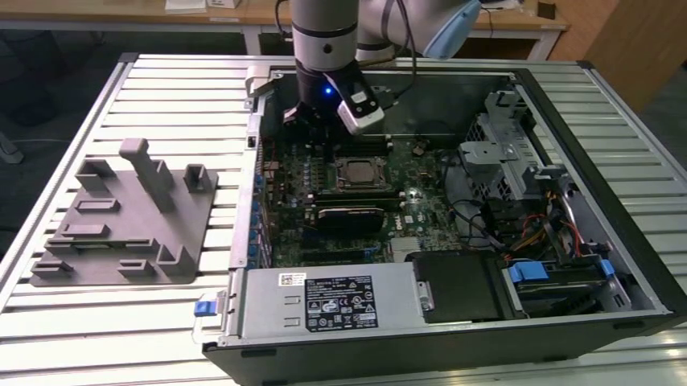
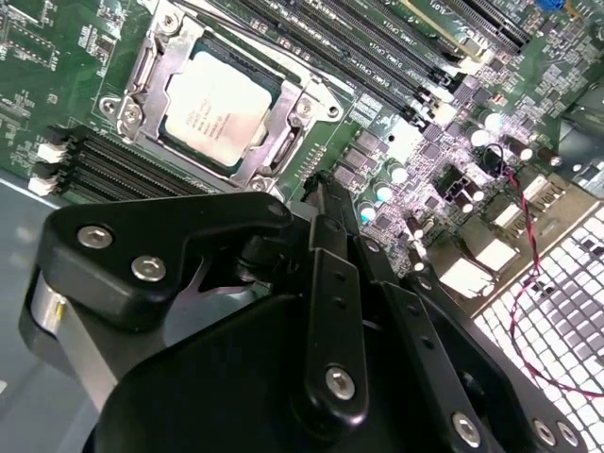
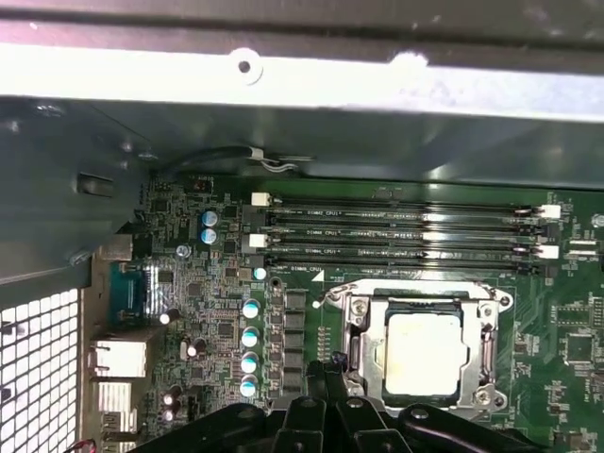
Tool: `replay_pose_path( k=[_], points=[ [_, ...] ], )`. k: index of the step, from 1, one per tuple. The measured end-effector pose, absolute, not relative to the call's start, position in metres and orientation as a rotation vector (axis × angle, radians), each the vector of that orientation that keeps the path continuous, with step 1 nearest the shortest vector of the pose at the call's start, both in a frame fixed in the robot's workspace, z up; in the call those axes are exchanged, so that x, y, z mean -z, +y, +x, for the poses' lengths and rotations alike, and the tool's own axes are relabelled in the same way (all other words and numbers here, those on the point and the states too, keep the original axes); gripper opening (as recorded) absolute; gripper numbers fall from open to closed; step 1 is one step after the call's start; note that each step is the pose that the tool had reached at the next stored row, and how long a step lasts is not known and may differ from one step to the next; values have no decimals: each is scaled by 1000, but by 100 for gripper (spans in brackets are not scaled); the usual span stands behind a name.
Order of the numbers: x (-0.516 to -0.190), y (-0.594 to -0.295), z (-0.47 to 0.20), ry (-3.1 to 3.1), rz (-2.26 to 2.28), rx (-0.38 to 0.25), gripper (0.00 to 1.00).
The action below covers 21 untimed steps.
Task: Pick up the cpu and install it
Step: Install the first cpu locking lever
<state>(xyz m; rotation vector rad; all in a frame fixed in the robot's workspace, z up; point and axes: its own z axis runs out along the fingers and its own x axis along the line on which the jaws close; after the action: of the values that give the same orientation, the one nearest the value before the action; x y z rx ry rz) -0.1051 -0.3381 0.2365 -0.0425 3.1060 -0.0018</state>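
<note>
Counter [image 1: 86, 96] carries open computer case [image 1: 429, 354]; inside it lies green motherboard [image 1: 419, 213]. Socket frame [image 3: 357, 326] on the board holds the cpu [image 3: 422, 352], seated flat, silver top up. Tool [image 3: 332, 366] hovers just beside the socket frame, clenched, grasping nothing.
</note>
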Motion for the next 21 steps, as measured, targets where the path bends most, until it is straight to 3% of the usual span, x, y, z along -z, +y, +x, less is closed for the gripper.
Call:
replay_pose_path(
  k=[7,21],
  points=[
    [-237,-338,-110,3105,-42,-20,11],
    [-237,-339,-123,3096,-38,-224,11]
  ],
)
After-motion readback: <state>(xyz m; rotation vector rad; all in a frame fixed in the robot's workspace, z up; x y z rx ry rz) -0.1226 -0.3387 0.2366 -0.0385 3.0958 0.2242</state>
